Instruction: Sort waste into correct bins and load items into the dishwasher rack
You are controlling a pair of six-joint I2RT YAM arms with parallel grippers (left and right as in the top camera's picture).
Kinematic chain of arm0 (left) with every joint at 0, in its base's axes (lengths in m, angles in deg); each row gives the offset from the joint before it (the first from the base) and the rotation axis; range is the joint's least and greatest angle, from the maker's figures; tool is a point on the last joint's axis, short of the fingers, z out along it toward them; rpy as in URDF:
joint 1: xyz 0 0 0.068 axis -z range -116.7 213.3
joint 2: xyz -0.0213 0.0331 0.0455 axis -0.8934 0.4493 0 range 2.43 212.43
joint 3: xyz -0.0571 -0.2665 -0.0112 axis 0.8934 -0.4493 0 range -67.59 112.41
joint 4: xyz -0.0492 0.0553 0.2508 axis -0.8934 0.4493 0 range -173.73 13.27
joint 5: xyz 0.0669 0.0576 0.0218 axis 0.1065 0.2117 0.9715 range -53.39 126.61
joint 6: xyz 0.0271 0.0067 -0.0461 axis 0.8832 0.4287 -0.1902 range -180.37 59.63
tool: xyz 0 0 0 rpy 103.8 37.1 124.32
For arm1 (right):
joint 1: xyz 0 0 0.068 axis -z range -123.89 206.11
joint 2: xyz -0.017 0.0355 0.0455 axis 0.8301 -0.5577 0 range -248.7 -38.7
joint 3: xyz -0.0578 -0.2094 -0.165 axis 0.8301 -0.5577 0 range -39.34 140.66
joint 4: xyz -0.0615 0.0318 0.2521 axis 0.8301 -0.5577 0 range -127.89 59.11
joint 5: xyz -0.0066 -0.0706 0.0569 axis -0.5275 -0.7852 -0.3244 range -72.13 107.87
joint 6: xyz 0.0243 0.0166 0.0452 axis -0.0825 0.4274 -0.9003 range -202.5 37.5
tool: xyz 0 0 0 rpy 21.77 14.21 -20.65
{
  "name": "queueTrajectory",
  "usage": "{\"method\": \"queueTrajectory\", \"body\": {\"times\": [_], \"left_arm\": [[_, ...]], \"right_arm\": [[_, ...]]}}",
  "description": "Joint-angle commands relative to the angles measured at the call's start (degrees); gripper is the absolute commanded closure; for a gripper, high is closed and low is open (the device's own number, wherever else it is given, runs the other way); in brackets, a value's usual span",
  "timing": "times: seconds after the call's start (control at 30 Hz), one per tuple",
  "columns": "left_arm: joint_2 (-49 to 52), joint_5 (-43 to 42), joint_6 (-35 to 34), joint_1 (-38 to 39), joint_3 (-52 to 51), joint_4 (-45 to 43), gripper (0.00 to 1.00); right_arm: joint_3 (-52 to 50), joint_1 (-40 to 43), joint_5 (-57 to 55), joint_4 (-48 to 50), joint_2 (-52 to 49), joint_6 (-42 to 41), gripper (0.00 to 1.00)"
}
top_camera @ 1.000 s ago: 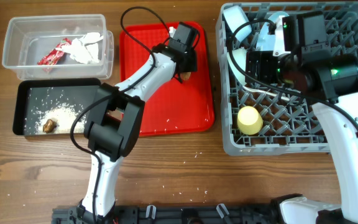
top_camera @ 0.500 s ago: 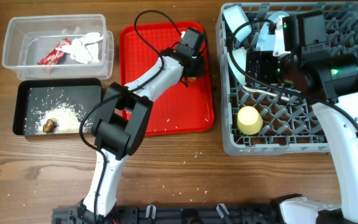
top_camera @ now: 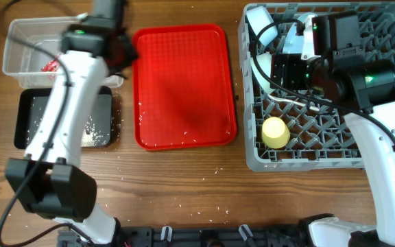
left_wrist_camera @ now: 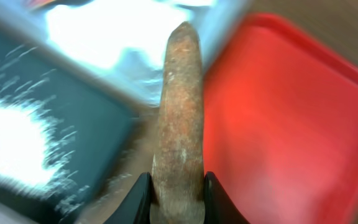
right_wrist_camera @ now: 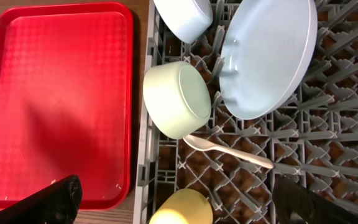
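My left gripper (left_wrist_camera: 176, 186) is shut on the brown carrot-like stick (left_wrist_camera: 180, 106) and holds it in the air. In the overhead view the left gripper (top_camera: 117, 49) hangs by the right end of the clear tub (top_camera: 19, 31), above the black tray (top_camera: 29, 120). The left wrist view is blurred and shows white rice (left_wrist_camera: 17, 134) in the black tray. My right gripper (right_wrist_camera: 180, 200) is open and empty over the grey rack (top_camera: 252, 161). The rack holds the yellow cup (right_wrist_camera: 182, 210), green bowl (right_wrist_camera: 176, 99), blue bowl (right_wrist_camera: 182, 15), blue plate (right_wrist_camera: 266, 56) and white spoon (right_wrist_camera: 229, 149).
The flat red serving tray (top_camera: 184, 82) lies between the bins and the rack, with only a few rice grains on it. A red-and-white wrapper (top_camera: 50, 66) shows in the clear tub. Loose grains dot the wooden table (top_camera: 197, 185).
My left arm has swung left off the red tray with the brown stick in its jaws, to the tub and black tray. The right arm has not moved.
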Motion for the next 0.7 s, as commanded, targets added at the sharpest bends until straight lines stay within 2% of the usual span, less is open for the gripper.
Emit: {"method": "queueTrajectory", "body": {"times": [0.0, 0.13, 0.27, 0.3, 0.4, 0.5, 0.57, 0.6, 0.63, 0.67], "left_arm": [[1.0, 3.7, -13.3, -9.9, -2.0, 4.3, 0.96], [1.2, 3.7, -23.8, -17.3, -8.3, 4.3, 0.96], [1.2, 5.0, -36.1, -19.5, -16.5, 3.1, 0.96], [1.2, 5.6, -37.7, -19.5, -19.4, 0.3, 0.96], [1.2, 6.5, -37.8, -19.4, -28.7, -15.2, 0.96], [1.2, 7.4, -37.8, -19.4, -34.8, -26.7, 0.79], [1.2, 7.7, -37.8, -19.5, -35.1, -27.4, 0.62], [1.2, 8.3, -37.8, -19.5, -35.1, -27.5, 0.49], [1.2, 9.6, -36.7, -19.5, -35.1, -27.7, 0.44], [1.0, 9.9, -33.1, -19.5, -35.1, -28.9, 0.44]], "right_arm": [[0.1, 0.0, -1.0, 0.6, -0.1, -0.3, 0.0], [0.1, 0.0, -1.0, 0.8, -0.1, -0.3, 0.0], [0.1, 0.0, -1.0, 0.8, -0.1, -0.3, 0.0], [0.1, 0.0, -1.0, 0.8, -0.1, -0.3, 0.0], [0.1, 0.0, -0.9, 1.0, -0.1, -0.3, 0.0], [0.1, 0.0, -0.9, 1.0, -0.1, -0.5, 0.0], [0.1, 0.0, -0.7, 0.9, -0.1, -0.5, 0.0], [0.1, 0.0, -0.8, 0.7, -0.1, -0.4, 0.0], [0.1, 0.0, -0.8, 0.5, -0.1, -0.4, 0.0], [0.1, 0.0, -0.7, 0.5, -0.1, -0.4, 0.0]]}}
